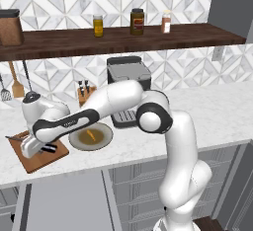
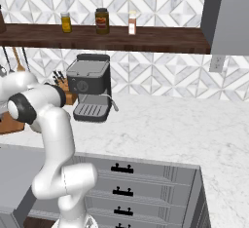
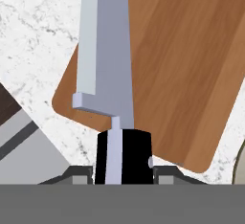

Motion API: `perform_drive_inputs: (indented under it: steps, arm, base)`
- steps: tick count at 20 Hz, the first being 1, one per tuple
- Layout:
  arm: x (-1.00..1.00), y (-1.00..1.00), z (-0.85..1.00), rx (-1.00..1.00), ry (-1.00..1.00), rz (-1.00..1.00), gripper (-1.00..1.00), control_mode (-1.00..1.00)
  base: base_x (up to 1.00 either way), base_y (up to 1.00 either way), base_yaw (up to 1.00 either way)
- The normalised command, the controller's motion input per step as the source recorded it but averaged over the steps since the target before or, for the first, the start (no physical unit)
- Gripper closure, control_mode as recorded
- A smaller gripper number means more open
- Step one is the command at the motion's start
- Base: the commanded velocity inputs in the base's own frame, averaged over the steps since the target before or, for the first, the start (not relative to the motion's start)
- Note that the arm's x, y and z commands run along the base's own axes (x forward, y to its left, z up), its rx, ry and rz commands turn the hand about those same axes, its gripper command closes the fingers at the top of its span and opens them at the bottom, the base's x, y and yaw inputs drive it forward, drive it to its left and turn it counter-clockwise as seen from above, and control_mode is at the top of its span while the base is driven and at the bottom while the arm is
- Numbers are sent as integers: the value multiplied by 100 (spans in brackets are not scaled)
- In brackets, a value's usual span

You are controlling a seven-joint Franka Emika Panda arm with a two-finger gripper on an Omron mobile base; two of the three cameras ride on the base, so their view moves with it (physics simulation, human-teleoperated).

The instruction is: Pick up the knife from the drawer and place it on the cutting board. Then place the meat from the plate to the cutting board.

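Reddish-brown cutting board (image 3: 186, 65) under me, knife (image 3: 107, 65) clenched in my pincer (image 3: 123, 170).

I gripped the knife by its black handle; its silver-grey blade ran lengthwise straight away from my fingers, over the board's corner and edge. The meat (image 1: 91, 135), a small orange sliver, lay on the olive plate (image 1: 104, 141) just beside the board. No writing was legible.

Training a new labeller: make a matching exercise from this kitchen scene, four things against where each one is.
Things:
1. knife
2. meat
3. cutting board
4. jars

Places:
A. on the plate
B. on the dark wall shelf
C. held in the gripper over the board
D. flat on the counter, left of the plate

Pairs: 1-C, 2-A, 3-D, 4-B
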Motion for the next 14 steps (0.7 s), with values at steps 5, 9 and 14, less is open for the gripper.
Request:
perform_drive_inputs:
  steps: [5, 9, 14]
  arm:
    - [17, 0, -8, 4, -6, 0, 100, -100]
    - [24, 7, 0, 4, 0, 0, 100, -100]
    - [19, 25, -8, 2, 6, 0, 100, -100]
  base:
    - [0, 0, 0]
    - [0, 0, 0]
    - [0, 0, 0]
